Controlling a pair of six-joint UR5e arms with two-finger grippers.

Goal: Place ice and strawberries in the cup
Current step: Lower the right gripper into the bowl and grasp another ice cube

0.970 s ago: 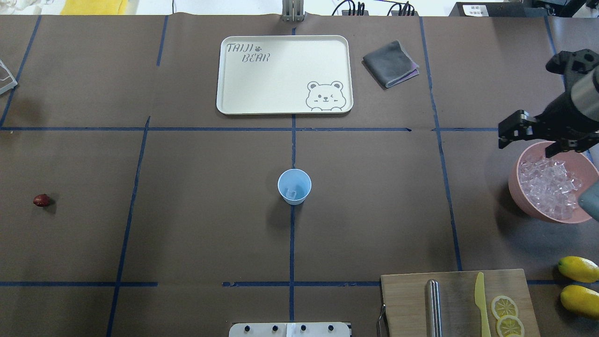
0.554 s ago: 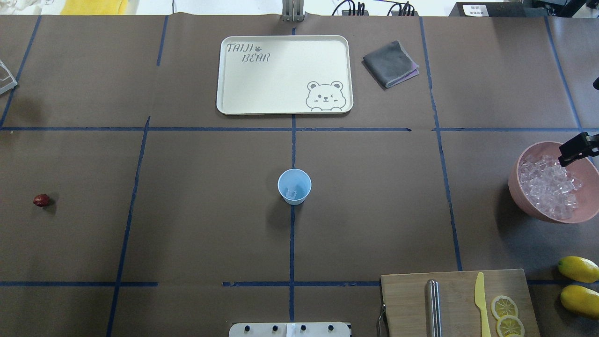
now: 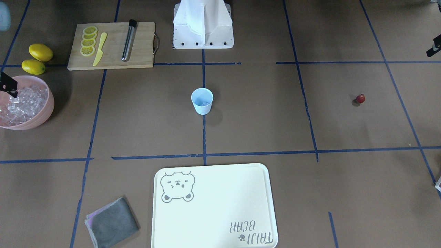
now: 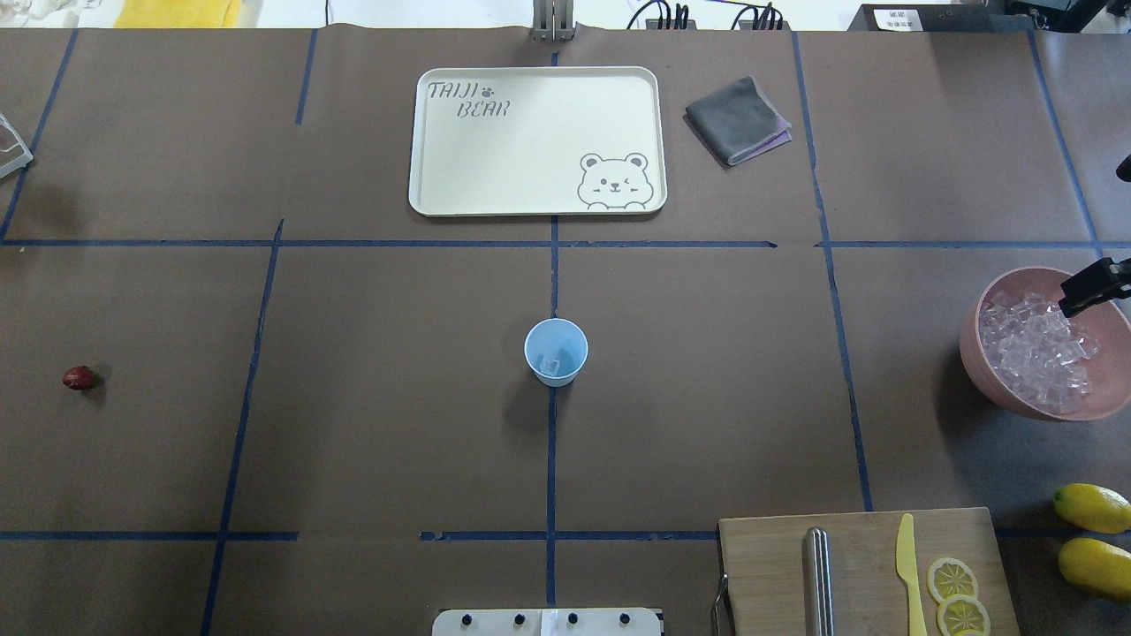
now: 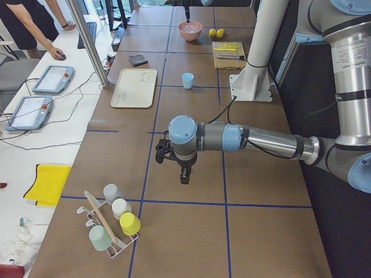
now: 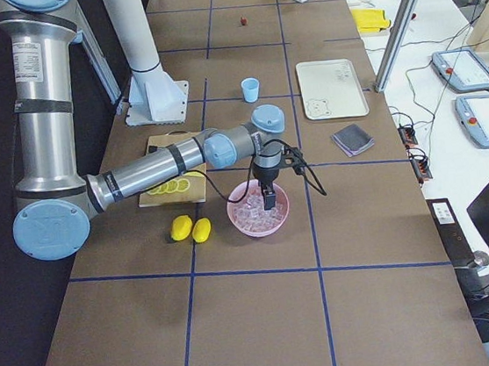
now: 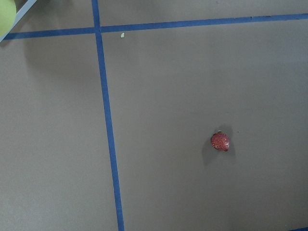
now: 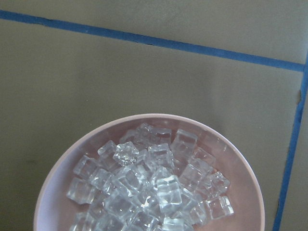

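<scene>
right end effector [image 6: 270, 201], grip state unclear, hangs over pink bowl [image 4: 972, 358] of ice [image 4: 1034, 353], lemons [image 4: 1093, 508] nearby.

The cup [image 4: 556, 352] stood at the centre of the table [image 4: 353, 424], one ice cube [image 4: 550, 365] in it. Beyond lay the tray [image 4: 530, 150], a cloth [image 4: 736, 119] to its right. The strawberry [image 4: 78, 378] sat far left, and the bowl [image 4: 979, 353] of ice [image 4: 1034, 349] far right, with the lemons [image 4: 1092, 507] and cutting board [image 4: 769, 565] nearer the robot.

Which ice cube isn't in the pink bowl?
The single ice cube lying at the bottom of the pale blue cup mid-table; all the other cubes are heaped in the pink bowl.
</scene>
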